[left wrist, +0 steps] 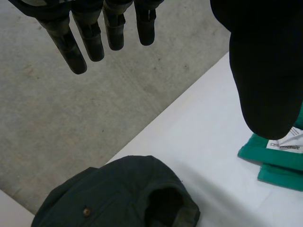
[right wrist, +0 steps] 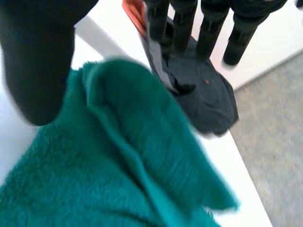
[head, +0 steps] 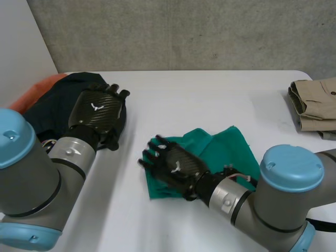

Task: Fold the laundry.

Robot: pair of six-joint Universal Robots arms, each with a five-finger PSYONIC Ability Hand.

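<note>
- The green towel (head: 226,149) lay near the middle of the tabletop (head: 184,100). It was bunched up, with one part lapped over another, so it looked only partly folded and not yet neat.
- The right hand (head: 176,165) rested on the end of the towel nearest the dark clothes. Its fingers (right wrist: 209,33) were straight and spread, the thumb stood off to one side, and it gripped nothing. The towel lay under its palm.
- I think the towel was the piece being worked on. It looked like it needed to be smoothed flat and folded over at least once more.
- A dark piece of clothing (head: 52,105) lay in a heap at the corner of the tabletop on the robot's left. It was not folded at all.
- The left hand (head: 97,111) hung above that dark heap. Its fingers (left wrist: 92,40) were straight and open, with nothing in them.
- An orange cloth (head: 39,89) peeked out from behind the dark heap. It looked unfolded too, though most of it was hidden.
- A tan pile of clothes (head: 315,102) sat far off at the robot's right side. It was stacked in tidy layers, so that piece looked done.
- So one piece seemed finished, one was half done, and two were left to fold.
</note>
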